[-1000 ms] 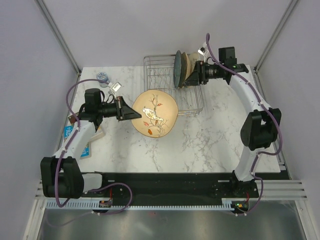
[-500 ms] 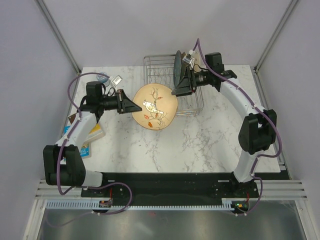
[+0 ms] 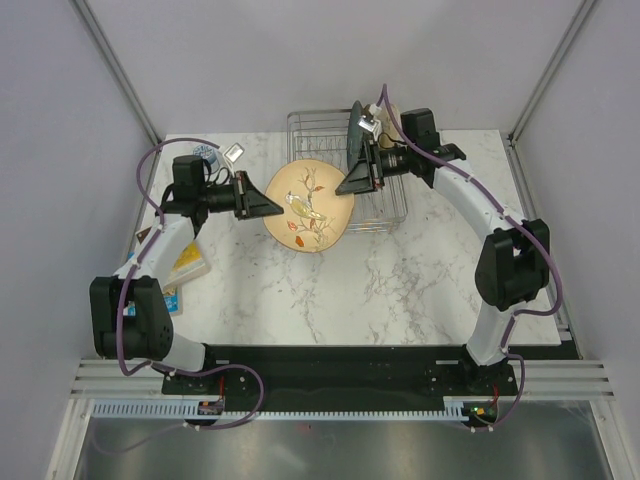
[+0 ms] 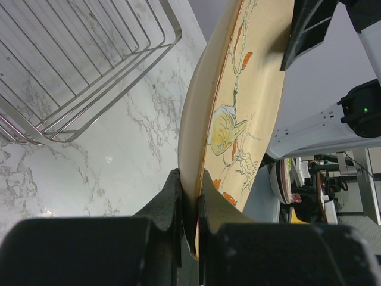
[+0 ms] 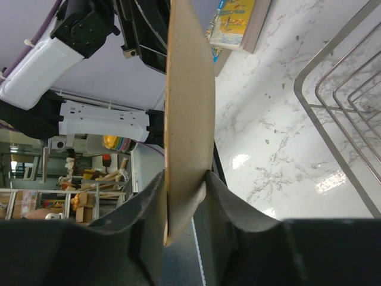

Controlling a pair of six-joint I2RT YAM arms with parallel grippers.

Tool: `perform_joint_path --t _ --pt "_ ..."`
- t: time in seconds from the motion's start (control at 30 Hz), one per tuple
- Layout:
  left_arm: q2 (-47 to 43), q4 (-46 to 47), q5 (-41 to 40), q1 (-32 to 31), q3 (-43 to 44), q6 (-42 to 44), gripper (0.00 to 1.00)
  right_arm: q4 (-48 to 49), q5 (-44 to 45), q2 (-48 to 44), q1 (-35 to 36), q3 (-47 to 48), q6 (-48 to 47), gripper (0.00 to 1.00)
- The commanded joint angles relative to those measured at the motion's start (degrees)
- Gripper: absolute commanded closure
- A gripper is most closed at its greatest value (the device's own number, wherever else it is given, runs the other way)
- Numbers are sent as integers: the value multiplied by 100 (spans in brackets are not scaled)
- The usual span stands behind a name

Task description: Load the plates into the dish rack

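One cream-tan plate (image 3: 310,205) with a bird and sprig print is up off the surface (image 3: 400,290), tilted, between both arms. It sits just near-left of the dish rack (image 3: 305,135) and overlaps the rack's near-left corner in the top view. Left gripper (image 3: 272,205): jaws pinching the plate's left rim. Right gripper (image 3: 345,187): jaws on either side of the right rim, still closing, not yet pinching it. Dark teal-grey plate (image 3: 353,125) stands upright in the rack, right part. Book (image 3: 185,265) lies at the left edge of the surface, well apart.
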Motion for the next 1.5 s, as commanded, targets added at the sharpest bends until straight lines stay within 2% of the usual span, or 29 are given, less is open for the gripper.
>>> perform_joint_path --t 0.0,0.03,0.17,0.27,0.3,0.37,0.4,0.5,0.8,1.0,1.13,1.33,1.37,1.47 --pt "-18 662 333 -75 319 -250 98 190 31 41 380 157 23 67" --pt "-10 671 342 -75 319 -241 98 190 76 59 415 174 15 69" --pt "25 724 298 -75 310 -285 98 85 480 121 556 367 -126 100" --pt "8 733 53 -66 310 -277 98 -888 1541 208 582 990 -1046 100" --pt "-9 724 -53 -66 353 -233 83 -1265 1831 218 573 1157 -1397 100" --pt "-88 646 -422 -57 441 30 68 -1479 2614 235 573 1544 -1593 100" --pt "-106 454 -536 -57 581 162 63 -1550 2825 244 565 1659 -1646 100" --pt "-141 75 -879 -22 731 645 57 -1568 3450 253 573 2046 -1743 100" --pt "-405 -32 -1503 66 266 1042 55 -1489 5110 411 565 2802 -1823 100" --pt "-598 56 -1679 110 187 1174 50 -1366 5498 648 565 3294 -1586 100" --pt "-826 91 -1986 180 99 1287 48 -1208 6077 692 565 3417 -1488 100" --pt "-1450 636 -2821 189 -753 1358 48 -778 6904 771 652 3418 -1698 100" --pt "-1468 680 -2814 180 -841 1393 48 -586 7297 771 731 3400 -1760 100" --pt "-1442 663 -2752 180 -1061 1411 48 -199 7660 815 907 3391 -1919 100"
